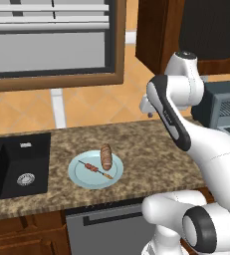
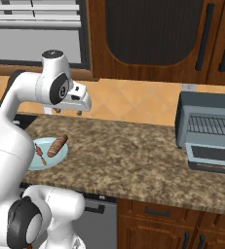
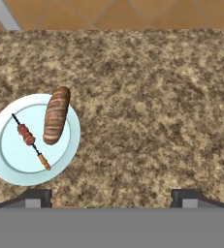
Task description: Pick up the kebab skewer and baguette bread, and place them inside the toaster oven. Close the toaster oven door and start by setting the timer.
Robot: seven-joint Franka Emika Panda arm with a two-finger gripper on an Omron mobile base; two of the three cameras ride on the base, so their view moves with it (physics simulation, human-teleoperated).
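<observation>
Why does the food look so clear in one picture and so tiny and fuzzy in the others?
Hand view: the camera looks straight down from close above, so the skewer and baguette on the plate look big and sharp. Left base view: they are small and coarse, and the arm covers part of the oven. Right base view: the arm hides part of the plate. No glare anywhere; the lighting is flat.

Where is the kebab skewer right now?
The kebab skewer lies on the pale blue plate, beside the baguette bread, on the counter right of the sink.
</observation>
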